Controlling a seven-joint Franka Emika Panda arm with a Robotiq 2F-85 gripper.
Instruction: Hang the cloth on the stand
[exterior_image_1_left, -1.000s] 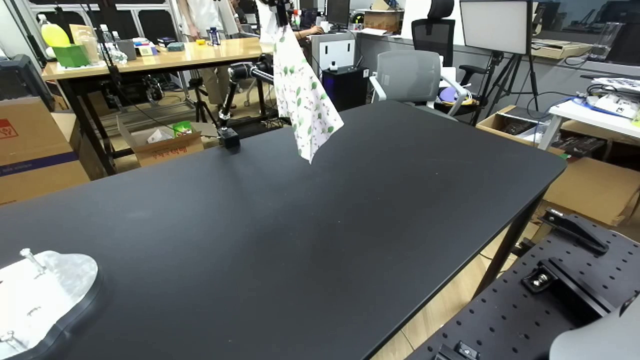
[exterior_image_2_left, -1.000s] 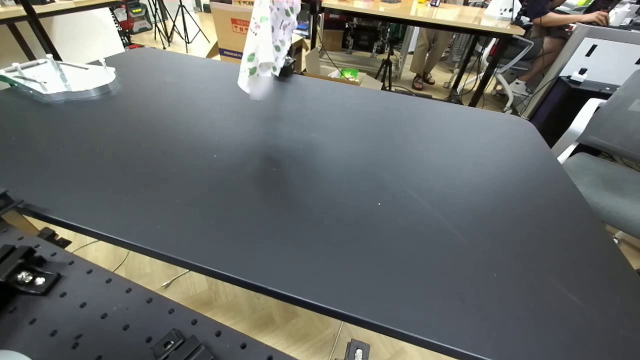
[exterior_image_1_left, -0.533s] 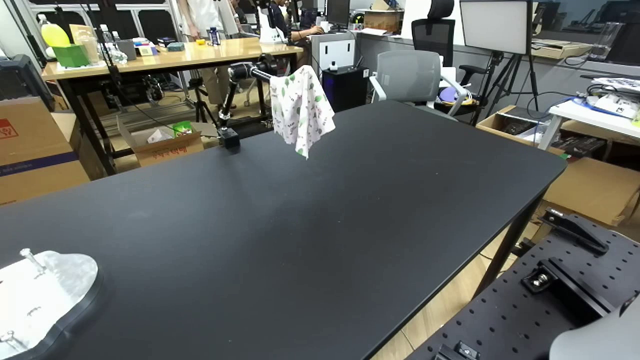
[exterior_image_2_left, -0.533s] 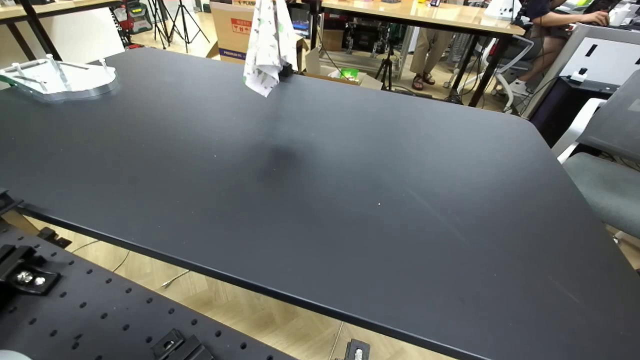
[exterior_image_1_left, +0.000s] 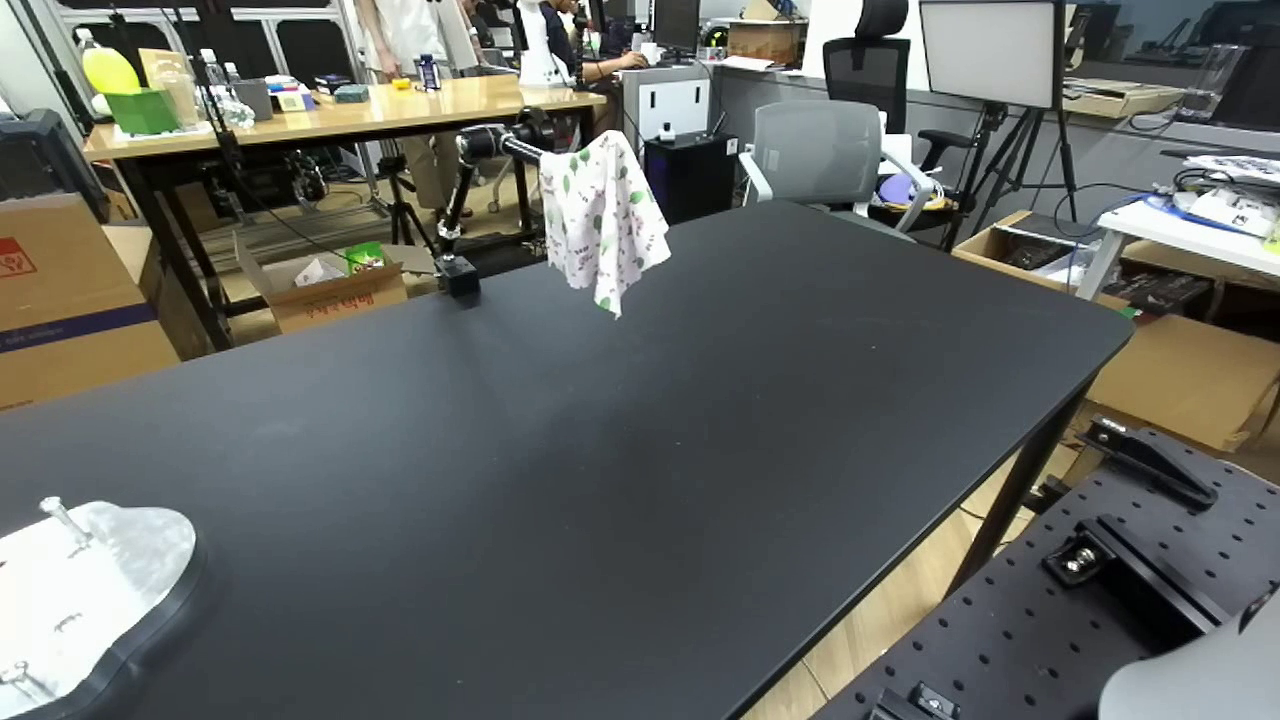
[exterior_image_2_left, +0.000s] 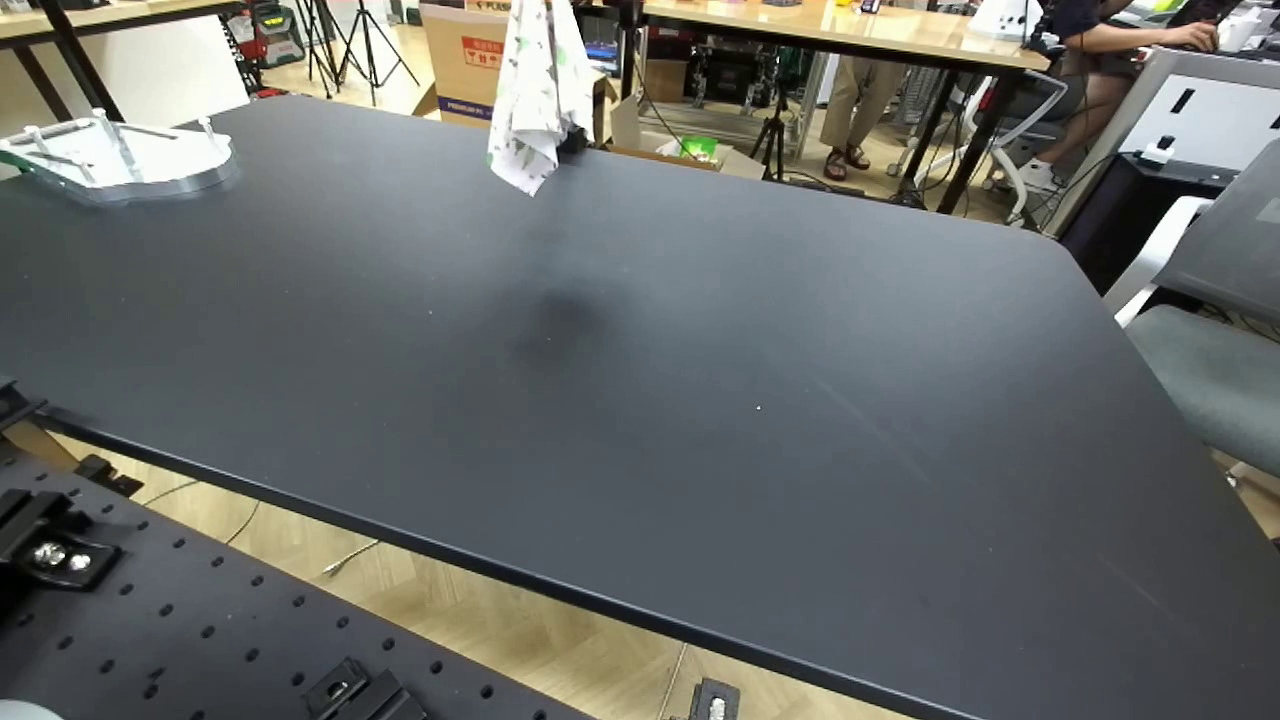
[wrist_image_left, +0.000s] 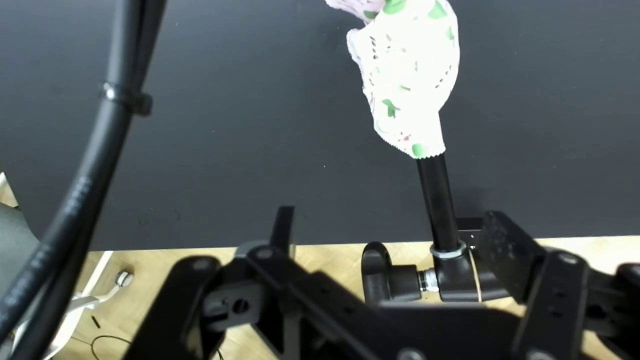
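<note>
White, leaf-print cloth (exterior_image_1_left: 604, 215) in folds over the black stand (exterior_image_1_left: 460, 195)

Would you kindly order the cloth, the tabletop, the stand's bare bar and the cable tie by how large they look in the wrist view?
1. Tabletop
2. Cloth, cut off by the top edge
3. Stand's bare bar, counting only the uncovered part
4. Cable tie, which seems nearer the camera, so its true size is unsure

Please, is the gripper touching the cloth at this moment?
Apart. The wrist view shows bare tabletop between the open gripper and the cloth, which hangs on the stand.
</note>
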